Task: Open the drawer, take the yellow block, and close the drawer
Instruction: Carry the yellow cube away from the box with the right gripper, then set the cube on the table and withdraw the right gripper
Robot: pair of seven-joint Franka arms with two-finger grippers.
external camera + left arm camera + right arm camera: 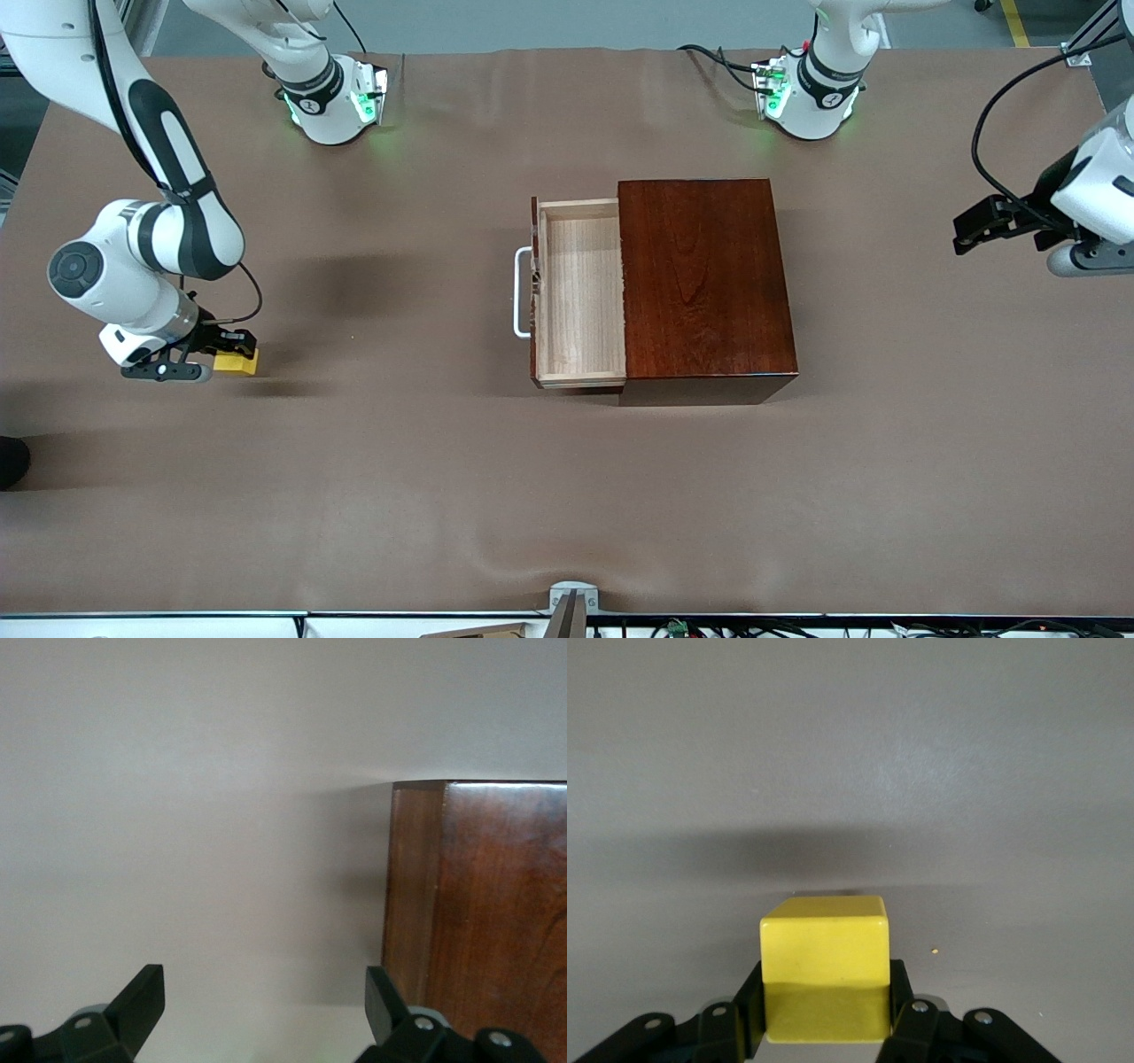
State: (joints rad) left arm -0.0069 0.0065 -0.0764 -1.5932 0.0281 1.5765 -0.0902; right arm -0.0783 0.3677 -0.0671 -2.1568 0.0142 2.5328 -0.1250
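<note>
- Front view: drawer (580, 297) stands open and looks empty; closing is outstanding, and a push off the handle (522, 292) could shift the box (704, 283).
- Block (237, 361) sits between the right hand's (232, 351) fingers, gripped, low over the table (399, 496) at the right arm's end.
- Left hand (966, 232) waits, open, near the box.

The right arm reaches down from its base to the right arm's end of the desk, elbow bent and wrist turned low. Its right hand (232, 353) sits just above the desk (399, 496) with both fingers (908, 1019) pressed against the yellow block (825, 979). The left arm waits at its own end, its left hand (970, 232) raised with fingers spread wide.
</note>
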